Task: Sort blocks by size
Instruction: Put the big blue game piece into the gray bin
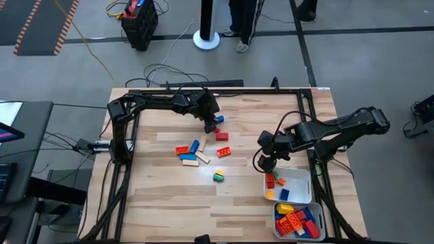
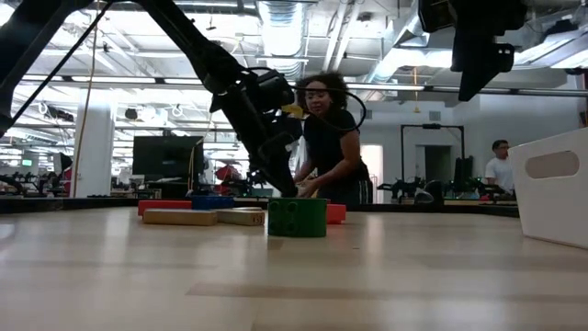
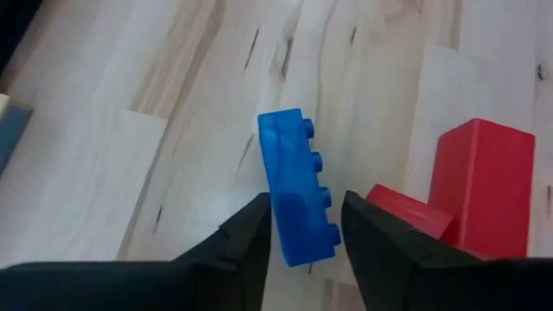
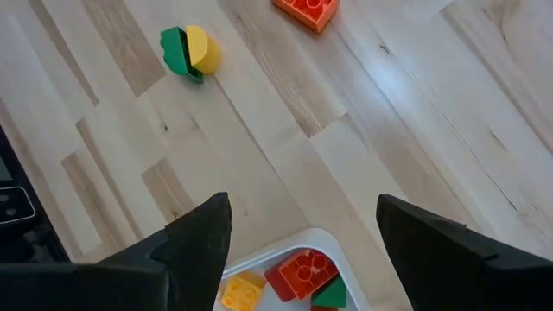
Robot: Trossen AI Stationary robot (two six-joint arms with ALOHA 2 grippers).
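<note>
In the left wrist view a blue studded block (image 3: 298, 186) lies on the wood with my left gripper (image 3: 307, 238) closing over it. Beside it are a red block (image 3: 484, 186) and a second red piece (image 3: 406, 212). In the high view this gripper (image 1: 211, 126) is at the table's far middle. More blocks lie in a cluster (image 1: 193, 152), with an orange one (image 1: 223, 152) and a green-and-yellow pair (image 1: 218, 176) nearby. My right gripper (image 4: 302, 225) hangs open above the far end of a white tray (image 1: 288, 186), with nothing between its fingers. My left gripper has its two fingers still apart over the blue block, near the end closest to the gripper (image 3: 302, 242). One finger is toward the studded face and the other toward the opposite face. The fingers slant down from the table's left and hover above the block. The studs face sideways, toward the red block.
Two white trays stand at the near right. One (image 1: 302, 177) holds a few blocks and the other (image 1: 324, 220) holds several red, orange, yellow and blue ones. A person (image 2: 326, 138) stands beyond the table's far edge. Bare wood lies at the near left.
</note>
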